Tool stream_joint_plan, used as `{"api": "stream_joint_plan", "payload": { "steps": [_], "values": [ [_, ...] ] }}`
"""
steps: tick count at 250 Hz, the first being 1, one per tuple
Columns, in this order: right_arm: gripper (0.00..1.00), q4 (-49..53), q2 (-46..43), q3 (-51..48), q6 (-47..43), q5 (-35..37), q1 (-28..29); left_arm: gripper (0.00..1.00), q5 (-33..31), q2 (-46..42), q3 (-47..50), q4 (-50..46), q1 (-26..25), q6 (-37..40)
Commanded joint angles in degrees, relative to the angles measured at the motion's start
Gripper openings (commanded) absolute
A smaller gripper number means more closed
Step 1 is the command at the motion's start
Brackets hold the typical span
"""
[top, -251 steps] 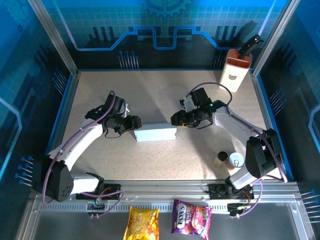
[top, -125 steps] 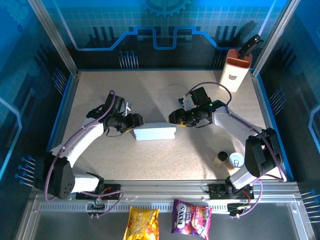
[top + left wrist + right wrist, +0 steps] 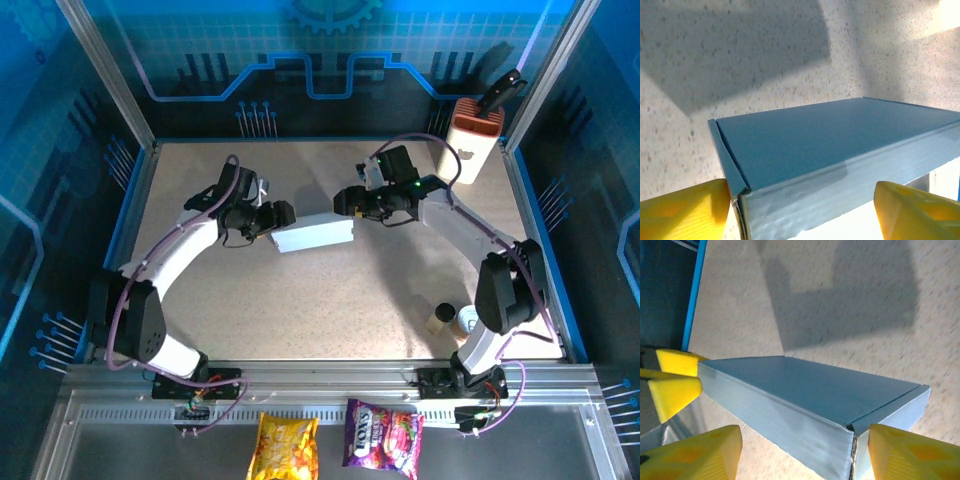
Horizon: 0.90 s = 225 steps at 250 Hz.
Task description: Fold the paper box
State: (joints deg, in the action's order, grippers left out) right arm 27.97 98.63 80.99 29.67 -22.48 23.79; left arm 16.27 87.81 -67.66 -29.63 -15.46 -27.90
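Paper box (image 3: 315, 232) closed, between left gripper (image 3: 282, 216), right gripper (image 3: 344, 201).

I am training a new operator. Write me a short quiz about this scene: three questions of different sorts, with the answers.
1. True or false: the paper box is closed.
2. What stands in the far right corner of the table? A) a white-and-orange container B) a glass bowl C) a red kettle
3. Fill in: the box lies ___ the left gripper and the right gripper.
Key: 1 true; 2 A; 3 between.
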Motion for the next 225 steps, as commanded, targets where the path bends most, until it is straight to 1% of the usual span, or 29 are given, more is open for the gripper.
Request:
{"api": "stream_joint_plan", "payload": {
  "steps": [1,16,35,63,112,137,164,175,225],
  "values": [
    [0.67,-1.0,4.1,2.7,-3.0,-2.5,1.2,0.75,3.7,4.0,-3.4,6.6,-0.8,5.7],
    [0.67,-1.5,4.7,2.3,-3.4,-2.9,1.5,0.74,3.8,5.9,-3.5,7.1,-0.8,6.6],
    [0.68,-0.9,4.3,1.3,-4.7,-2.2,2.6,0.74,5.2,6.0,-1.8,8.5,-1.0,6.0],
    [0.69,0.5,2.1,-1.4,-5.2,-2.5,4.0,0.75,5.9,2.7,2.2,10.1,-2.2,4.9],
    [0.72,-0.3,-3.3,-10.0,-2.3,-1.1,6.5,0.78,4.9,-3.3,8.9,7.7,-5.3,3.1],
    [0.72,-1.2,-3.8,-14.4,-0.9,0.1,7.5,0.78,2.7,-4.8,12.9,5.6,-5.5,1.8],
    [0.72,-3.9,-3.1,-18.2,0.8,-0.1,8.2,0.78,0.1,-5.0,16.7,4.8,-5.6,1.5],
    [0.72,-4.0,-2.5,-18.4,1.1,0.6,8.4,0.78,-1.1,-4.3,17.2,4.1,-5.5,1.8],
    [0.71,-0.1,-0.4,-16.4,-0.9,8.1,7.1,0.76,-7.9,-1.8,16.2,1.2,-5.2,3.5]
  ]
}}
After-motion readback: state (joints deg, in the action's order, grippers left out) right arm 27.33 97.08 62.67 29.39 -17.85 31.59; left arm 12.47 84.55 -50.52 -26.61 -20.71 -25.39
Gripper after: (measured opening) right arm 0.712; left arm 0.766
